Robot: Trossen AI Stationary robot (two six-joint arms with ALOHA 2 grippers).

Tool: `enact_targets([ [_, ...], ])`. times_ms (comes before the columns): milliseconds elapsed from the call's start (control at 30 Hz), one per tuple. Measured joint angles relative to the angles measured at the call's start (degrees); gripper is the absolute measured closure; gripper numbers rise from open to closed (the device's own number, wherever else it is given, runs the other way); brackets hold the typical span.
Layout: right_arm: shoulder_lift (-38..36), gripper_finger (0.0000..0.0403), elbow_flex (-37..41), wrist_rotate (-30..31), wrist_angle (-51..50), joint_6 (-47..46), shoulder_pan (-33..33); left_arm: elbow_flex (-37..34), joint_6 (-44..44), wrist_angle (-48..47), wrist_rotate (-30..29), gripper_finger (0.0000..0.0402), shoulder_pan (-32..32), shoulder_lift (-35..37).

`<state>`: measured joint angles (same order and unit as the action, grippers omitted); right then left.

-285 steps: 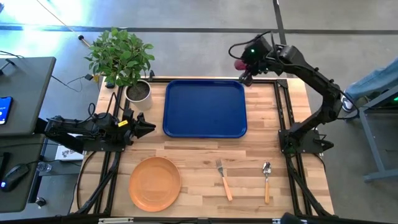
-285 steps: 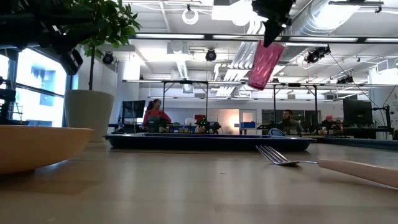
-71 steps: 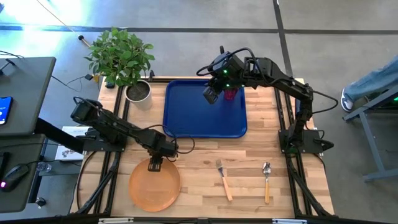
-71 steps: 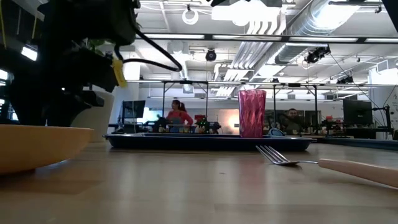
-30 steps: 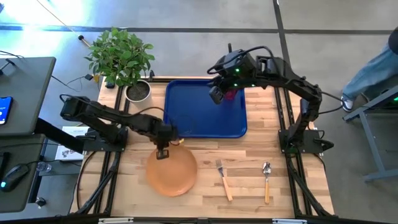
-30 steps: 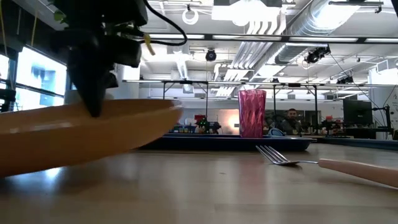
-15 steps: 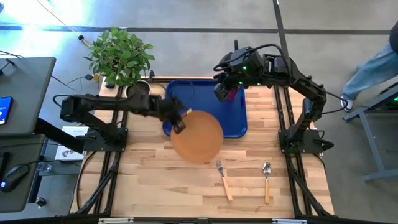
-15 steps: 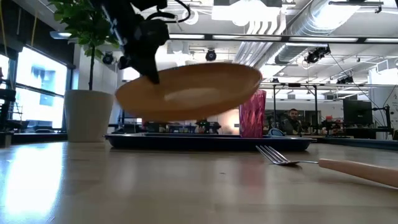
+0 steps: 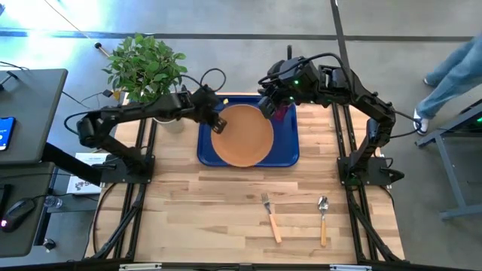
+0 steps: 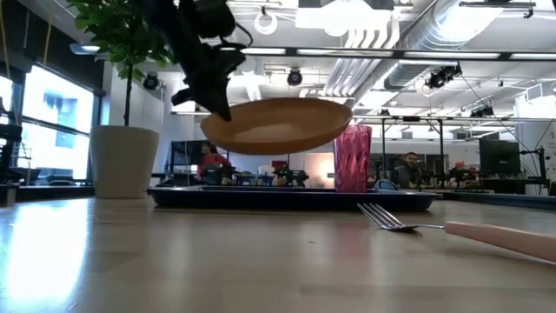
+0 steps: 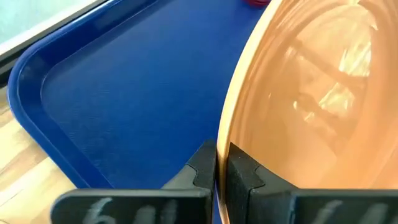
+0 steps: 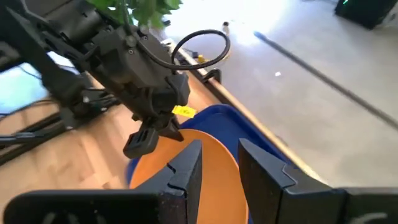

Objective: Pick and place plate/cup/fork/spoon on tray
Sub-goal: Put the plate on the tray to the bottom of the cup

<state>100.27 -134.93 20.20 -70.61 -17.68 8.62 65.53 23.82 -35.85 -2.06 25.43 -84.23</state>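
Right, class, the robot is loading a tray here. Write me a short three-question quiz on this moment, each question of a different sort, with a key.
1. True or false: the round orange plate rests flat on the dark-blue rectangular plastic tray.
2. Which grips the plate? A: left claw. B: right claw.
3. Fill in: the wooden-handled metal fork and wooden-handled metal spoon lie on the ___.

Key: 1 false, it hangs above the tray. 2 A. 3 wooden table.
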Motion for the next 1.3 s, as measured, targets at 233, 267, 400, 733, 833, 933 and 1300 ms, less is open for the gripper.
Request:
enact_targets([
  [233, 0.0, 0.0308, 0.0, 4.4, 0.1, 3.3, 1.1, 0.0, 2.1, 2.3, 3.0, 0.0397, 3.5, -5.6],
  [267, 0.0, 0.0308, 0.0, 4.4, 0.1, 3.4, 1.5, 0.0, 2.7, 2.8, 4.3, 0.0397, 3.9, -6.4],
  [400, 0.0, 0.0308, 0.0, 4.4, 0.1, 3.8, 3.4, 0.9, 4.9, 4.0, 6.5, 0.0397, 5.2, -10.2],
  [733, 0.0, 0.0308, 0.0, 3.5, 0.1, 6.2, 6.4, 3.5, 7.6, 3.6, 10.1, 0.0397, 7.6, -18.0],
  [833, 0.0, 0.0308, 0.0, 3.5, 0.1, 6.7, 6.9, 3.5, 8.5, 3.6, 10.1, 0.0397, 8.2, -18.8],
  [933, 0.0, 0.0308, 0.0, 3.4, -0.1, 7.5, 7.4, 3.6, 9.0, 3.7, 10.2, 0.0397, 8.8, -19.2],
  [1300, 0.0, 0.0308, 0.0, 3.4, -0.7, 9.2, 7.9, 3.6, 10.1, 3.7, 8.8, 0.0397, 9.5, -19.2],
])
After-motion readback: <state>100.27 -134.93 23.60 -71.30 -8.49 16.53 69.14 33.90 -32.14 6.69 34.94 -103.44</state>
